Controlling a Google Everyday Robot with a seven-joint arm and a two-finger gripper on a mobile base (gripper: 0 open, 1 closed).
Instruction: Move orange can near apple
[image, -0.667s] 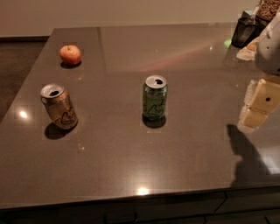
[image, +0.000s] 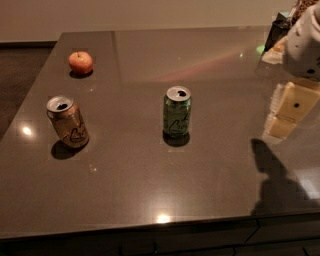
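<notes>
The orange can (image: 68, 122) stands on the dark table (image: 150, 190) at the left, leaning slightly, with its top open. The apple (image: 80, 62) sits at the far left of the table, well behind the orange can. My gripper (image: 287, 111), cream-coloured, hangs over the right edge of the table. It is far to the right of the orange can and holds nothing that I can see.
A green can (image: 177, 111) stands upright mid-table between the orange can and the gripper. Dark and bright objects (image: 275, 35) crowd the far right corner. The arm's shadow (image: 277, 180) falls on the right front of the table.
The gripper has edged slightly left. The cans and the apple have not moved.
</notes>
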